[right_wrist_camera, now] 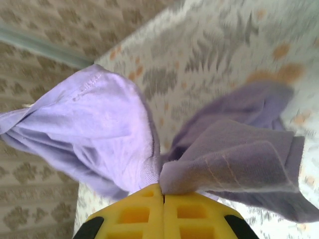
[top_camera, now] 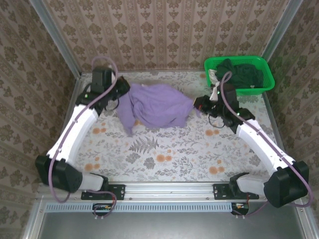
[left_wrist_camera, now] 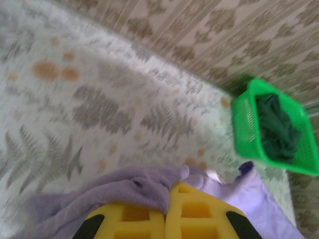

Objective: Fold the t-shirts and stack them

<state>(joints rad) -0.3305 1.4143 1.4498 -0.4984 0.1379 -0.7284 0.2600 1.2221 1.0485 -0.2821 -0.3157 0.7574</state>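
The lavender t-shirt (top_camera: pixel 157 105) is being held, not yet folded, over the table (top_camera: pixel 164 159) by the left gripper (top_camera: pixel 121 95) and the right gripper (top_camera: pixel 196 104), both clamped on its cloth, while the dark green t-shirts (top_camera: pixel 244 73) are being left in the basket (top_camera: pixel 269 74), nothing stacked.

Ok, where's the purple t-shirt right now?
Top view: the purple t-shirt spans the far middle of the table, gripped at its ends by the left gripper and right gripper, left of the green basket.
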